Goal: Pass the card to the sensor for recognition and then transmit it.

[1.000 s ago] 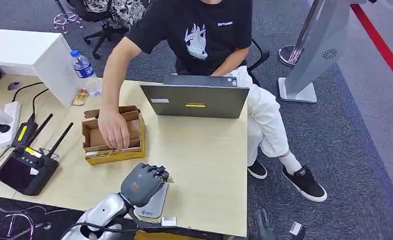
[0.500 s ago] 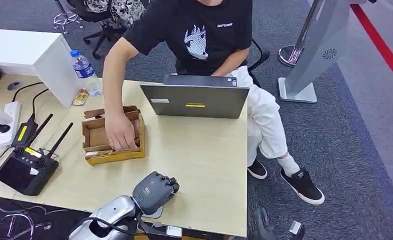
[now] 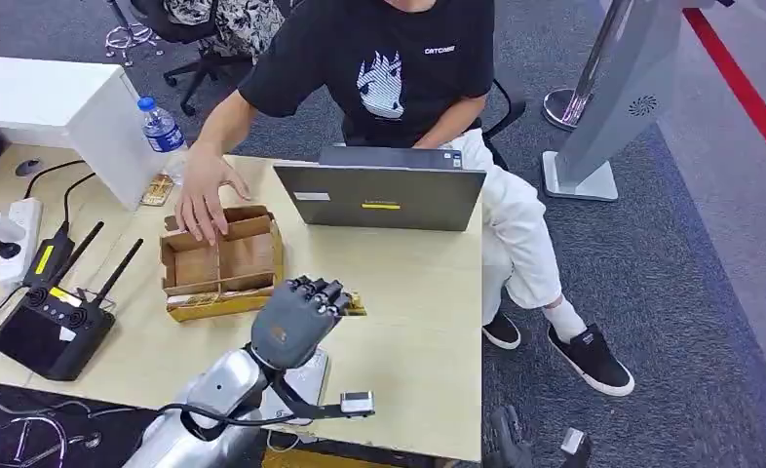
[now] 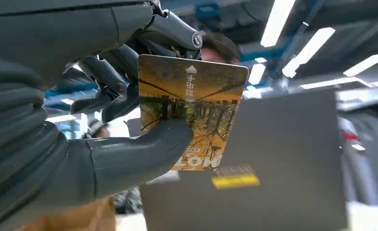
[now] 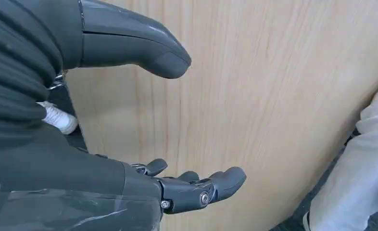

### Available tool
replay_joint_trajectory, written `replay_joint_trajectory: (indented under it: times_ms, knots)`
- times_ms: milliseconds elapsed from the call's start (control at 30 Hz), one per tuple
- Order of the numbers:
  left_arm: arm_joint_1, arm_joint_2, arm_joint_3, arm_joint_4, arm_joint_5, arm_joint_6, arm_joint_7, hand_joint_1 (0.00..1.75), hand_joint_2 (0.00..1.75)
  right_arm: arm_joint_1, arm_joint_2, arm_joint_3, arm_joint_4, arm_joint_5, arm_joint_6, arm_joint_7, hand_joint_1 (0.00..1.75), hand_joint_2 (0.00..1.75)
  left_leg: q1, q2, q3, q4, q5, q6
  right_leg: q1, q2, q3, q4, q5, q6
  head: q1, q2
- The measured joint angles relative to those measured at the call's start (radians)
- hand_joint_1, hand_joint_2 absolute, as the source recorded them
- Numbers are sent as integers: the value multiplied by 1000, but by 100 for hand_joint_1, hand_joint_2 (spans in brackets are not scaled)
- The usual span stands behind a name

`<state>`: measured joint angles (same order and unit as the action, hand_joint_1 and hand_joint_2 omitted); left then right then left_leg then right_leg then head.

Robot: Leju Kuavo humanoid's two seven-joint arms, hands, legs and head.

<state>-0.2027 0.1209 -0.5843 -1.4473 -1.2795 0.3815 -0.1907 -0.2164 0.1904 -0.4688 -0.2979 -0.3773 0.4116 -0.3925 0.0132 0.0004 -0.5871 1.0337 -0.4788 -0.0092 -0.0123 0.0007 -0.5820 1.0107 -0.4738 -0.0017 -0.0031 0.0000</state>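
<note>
My left hand (image 3: 296,322) hangs over the middle of the wooden table (image 3: 408,292), in front of the laptop. It holds an orange card (image 4: 192,110) with a forest picture, pinched between the thumb (image 4: 144,149) and the dark fingers (image 4: 110,82). In the head view only a strip of the card (image 3: 356,304) sticks out past the hand. The grey-white sensor pad (image 3: 311,378) lies near the table's front edge, under my forearm. My right hand (image 5: 71,159) sits low beside a wooden surface, fingers apart and holding nothing.
A person in a black shirt sits behind a grey laptop (image 3: 379,195), one hand (image 3: 199,195) at the far edge of an open cardboard box (image 3: 221,263). A black remote controller (image 3: 48,327) and a water bottle (image 3: 168,136) stand at the left.
My left hand rose from the sensor pad and moved forward toward the laptop with the card. The person's hand came out of the box and moved to its far edge.
</note>
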Motion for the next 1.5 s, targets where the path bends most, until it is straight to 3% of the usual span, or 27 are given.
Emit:
replay_joint_trajectory:
  times_ms: [233,367,600,867,1200,1233,1267,1500]
  knots:
    - [-15,-18,176,-28,18,26,9,175,175,-3,5,-1,0,2,-1,3,0,175,1,0,0,0,0,0,0,1,0,1,0,0,0,0]
    - [-20,-45,305,-30,133,-10,-55,175,175,-3,7,-1,1,16,-1,5,0,175,1,0,0,0,0,0,0,1,0,1,0,0,0,0]
    - [-34,-76,467,-26,145,-23,-95,175,175,-4,11,-1,3,18,-2,8,0,175,0,0,0,0,0,0,0,1,0,1,0,0,0,0]
    - [-41,-100,529,-22,143,-26,-105,175,175,-6,14,-1,3,18,-2,8,0,175,0,0,0,0,0,0,0,1,-1,0,0,0,0,0]
    - [-45,-113,542,-18,124,-28,-117,175,175,-6,15,-1,3,18,-2,8,0,175,0,0,-1,0,0,0,0,1,-1,0,-1,0,0,0]
    - [-44,-116,542,-18,120,-28,-118,23,175,-6,15,-1,3,18,-2,8,0,175,0,0,-2,0,0,0,0,1,-1,0,-1,0,0,0]
    - [-44,-118,542,-18,118,-28,-118,0,175,-6,15,-1,3,18,-2,8,0,175,0,0,-2,0,0,0,0,1,-1,0,-1,0,0,0]
    - [-28,-132,542,-18,111,-34,-136,0,175,-6,16,-1,3,18,-2,8,0,175,0,0,-2,0,0,0,0,0,-1,0,-1,0,0,0]
